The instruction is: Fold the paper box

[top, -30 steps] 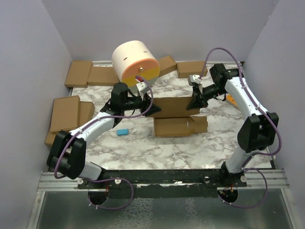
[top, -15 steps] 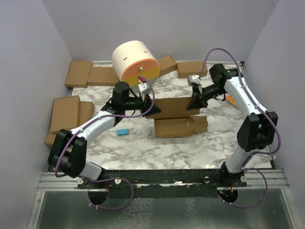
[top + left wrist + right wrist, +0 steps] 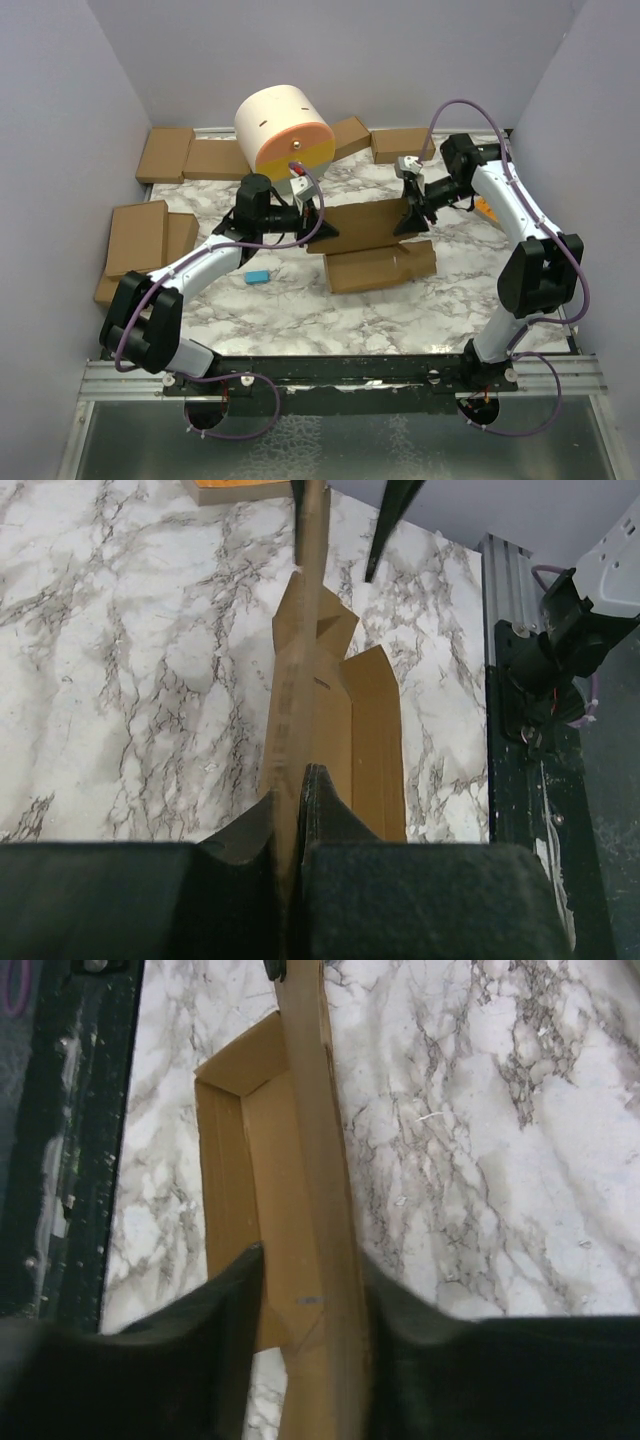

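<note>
The table [image 3: 300,310] has a white marble pattern with grey veins, and plain lilac walls [image 3: 60,120] close it on three sides. At the far left, flat brown cardboard boxes [image 3: 140,235] lie in a stack, and more of them [image 3: 165,153] lie in a row along the back edge. A small blue block [image 3: 257,276] lies on the marble near the left arm. Behind it, a cream cylinder [image 3: 283,125] with an orange round face lies on its side. The left gripper [image 3: 312,222] is closed tight on the left end of the paper box [image 3: 365,225]. In the left wrist view its dark fingers [image 3: 330,810] pinch the thin cardboard edge with no gap. The box is plain matte brown cardboard at the middle of the table. One long panel is raised between the two grippers, and a lower rectangular part with flaps lies on the marble just in front. The right gripper [image 3: 408,215] straddles the right end of the raised panel. In the right wrist view its dark pads [image 3: 395,1300] stand narrowly on both sides of the panel. At the far right, a small orange booklet [image 3: 484,208] shows beside the right arm
</note>
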Controlling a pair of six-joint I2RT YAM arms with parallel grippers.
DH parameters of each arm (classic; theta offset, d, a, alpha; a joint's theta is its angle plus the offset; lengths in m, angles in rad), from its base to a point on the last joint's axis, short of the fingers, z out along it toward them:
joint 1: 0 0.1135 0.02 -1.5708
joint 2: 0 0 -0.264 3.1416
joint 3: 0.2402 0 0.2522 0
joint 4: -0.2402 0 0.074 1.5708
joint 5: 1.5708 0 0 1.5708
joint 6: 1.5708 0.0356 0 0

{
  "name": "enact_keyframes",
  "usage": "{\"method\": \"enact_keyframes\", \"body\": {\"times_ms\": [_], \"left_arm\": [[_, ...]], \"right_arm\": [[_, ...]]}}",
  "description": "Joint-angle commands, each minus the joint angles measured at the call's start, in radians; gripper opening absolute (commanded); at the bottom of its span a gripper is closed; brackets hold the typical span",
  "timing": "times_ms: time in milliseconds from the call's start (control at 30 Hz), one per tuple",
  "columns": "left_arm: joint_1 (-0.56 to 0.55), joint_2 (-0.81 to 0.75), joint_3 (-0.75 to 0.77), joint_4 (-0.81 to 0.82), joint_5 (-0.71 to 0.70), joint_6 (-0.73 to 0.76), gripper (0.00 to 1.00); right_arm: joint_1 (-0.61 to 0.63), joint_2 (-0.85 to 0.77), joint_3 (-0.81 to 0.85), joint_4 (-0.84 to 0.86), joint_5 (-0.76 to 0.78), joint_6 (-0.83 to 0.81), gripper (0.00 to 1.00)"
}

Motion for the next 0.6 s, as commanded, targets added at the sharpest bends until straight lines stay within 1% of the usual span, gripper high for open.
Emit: {"method": "enact_keyframes", "body": {"times_ms": [0,33,100,200,267,300,367,433,500,533,567], "left_arm": [[0.006,-0.058,-0.051,0.063,-0.028,-0.024,0.0],[0.007,-0.069,-0.066,0.071,-0.038,-0.027,0.0],[0.008,-0.094,-0.097,0.085,-0.067,-0.03,0.0],[0.008,-0.139,-0.14,0.104,-0.108,-0.016,0.0],[0.009,-0.169,-0.165,0.125,-0.132,-0.006,0.0],[0.009,-0.182,-0.176,0.138,-0.142,0.0,0.0],[0.008,-0.207,-0.195,0.163,-0.162,0.006,0.0],[0.007,-0.23,-0.212,0.189,-0.178,0.012,0.0],[0.007,-0.249,-0.229,0.218,-0.19,0.013,0.0],[0.006,-0.259,-0.239,0.23,-0.198,0.014,0.0],[0.005,-0.269,-0.245,0.239,-0.208,0.013,0.0]], "right_arm": [[-0.023,-0.007,0.048,0.037,-0.041,0.096,0.5],[-0.038,-0.014,0.053,0.057,-0.05,0.12,0.54],[-0.073,-0.026,0.064,0.087,-0.076,0.153,0.58],[-0.143,-0.047,0.067,0.122,-0.135,0.179,0.6],[-0.199,-0.077,0.027,0.194,-0.195,0.235,0.62],[-0.228,-0.099,-0.013,0.266,-0.224,0.283,0.62],[-0.291,-0.16,-0.125,0.472,-0.252,0.459,0.65],[-0.342,-0.239,-0.285,0.767,-0.253,0.691,0.7],[-0.376,-0.309,-0.448,1.02,-0.265,0.865,0.82],[-0.384,-0.33,-0.519,1.105,-0.288,0.92,0.93],[-0.39,-0.339,-0.564,1.14,-0.318,0.942,0.99]]}}
